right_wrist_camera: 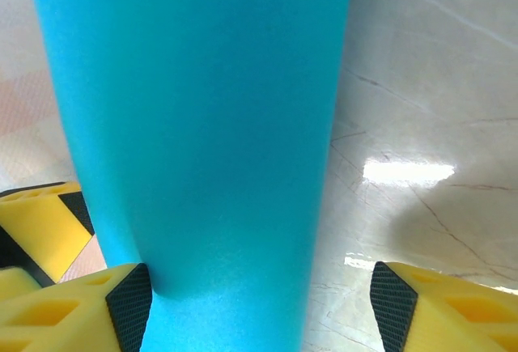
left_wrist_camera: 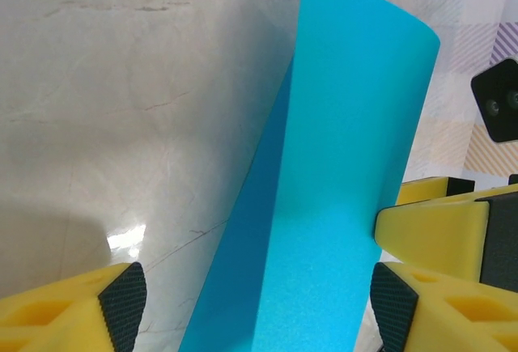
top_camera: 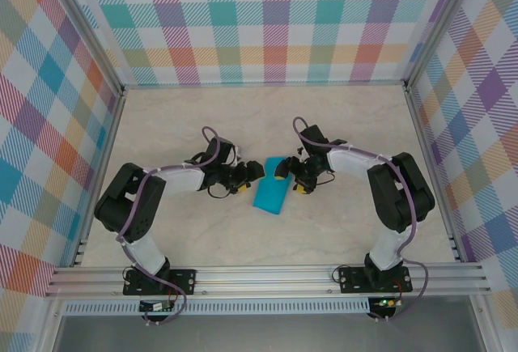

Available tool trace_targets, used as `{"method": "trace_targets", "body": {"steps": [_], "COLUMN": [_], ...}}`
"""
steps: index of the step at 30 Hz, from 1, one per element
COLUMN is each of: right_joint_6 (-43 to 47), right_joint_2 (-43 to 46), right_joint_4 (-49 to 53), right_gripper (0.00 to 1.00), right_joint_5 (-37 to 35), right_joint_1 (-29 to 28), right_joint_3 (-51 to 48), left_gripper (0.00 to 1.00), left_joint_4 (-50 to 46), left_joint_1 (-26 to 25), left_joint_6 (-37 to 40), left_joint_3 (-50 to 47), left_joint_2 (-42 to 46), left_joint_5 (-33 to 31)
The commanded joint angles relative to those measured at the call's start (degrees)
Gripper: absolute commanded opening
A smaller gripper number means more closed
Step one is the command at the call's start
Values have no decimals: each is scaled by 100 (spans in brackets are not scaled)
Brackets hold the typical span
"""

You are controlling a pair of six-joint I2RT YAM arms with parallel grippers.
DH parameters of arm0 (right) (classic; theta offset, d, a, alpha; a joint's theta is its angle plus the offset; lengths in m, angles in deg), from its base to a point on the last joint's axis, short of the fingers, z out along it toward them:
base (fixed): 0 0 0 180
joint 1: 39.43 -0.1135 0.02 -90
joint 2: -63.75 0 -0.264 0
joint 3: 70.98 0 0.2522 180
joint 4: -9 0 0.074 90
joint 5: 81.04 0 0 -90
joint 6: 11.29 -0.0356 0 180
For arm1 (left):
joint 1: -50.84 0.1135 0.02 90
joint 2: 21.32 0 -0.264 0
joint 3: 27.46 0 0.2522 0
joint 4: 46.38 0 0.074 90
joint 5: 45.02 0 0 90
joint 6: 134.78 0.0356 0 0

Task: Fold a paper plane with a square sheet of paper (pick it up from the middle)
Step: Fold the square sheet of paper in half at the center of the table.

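Observation:
The square sheet of paper (top_camera: 269, 197) is teal-blue and folded over into a narrow strip at the table's middle. My left gripper (top_camera: 252, 172) is at its left side and my right gripper (top_camera: 285, 176) at its right, near its far end. In the left wrist view the sheet (left_wrist_camera: 340, 190) runs between the wide-open jaws of the left gripper (left_wrist_camera: 259, 305), its top layer lifted over a darker lower layer. In the right wrist view the sheet (right_wrist_camera: 202, 125) rests against the left pad (right_wrist_camera: 129, 307) of the open right gripper (right_wrist_camera: 263, 307).
The pale marble table (top_camera: 194, 117) is walled by checked panels (top_camera: 267, 20). An aluminium rail (top_camera: 267, 277) runs along the near edge. A yellow finger (left_wrist_camera: 433, 226) of the right gripper touches the sheet's right edge in the left wrist view.

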Motion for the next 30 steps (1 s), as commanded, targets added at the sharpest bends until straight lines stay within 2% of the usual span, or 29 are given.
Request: {"method": "trace_targets", "body": {"steps": [1,6,13,20,30], "right_joint_6": [-136,-163,-117,-152,-164], "right_joint_2": [183,160,131,122,57], "right_joint_4": [-78,-57,-15,-167,-326], "right_gripper": [74,74,75,75,75], "right_joint_5": [-40,-53,-118,-44,69], "right_joint_1": [6,6,4,6,6], "right_joint_3": [-67,-50,-122,-283,-261], "left_gripper": [74,69,67,65,51], "left_joint_4": [250,325,426,437,572], "left_joint_1": [-73,-71,-62,-15,17], "left_joint_6": [-139,-206,-250,-276,-436], "left_joint_3": [83,-8,-9,-69,-146], "left_joint_2": [-65,14,5,37,61], "left_joint_5": [215,244,382,265,331]}}
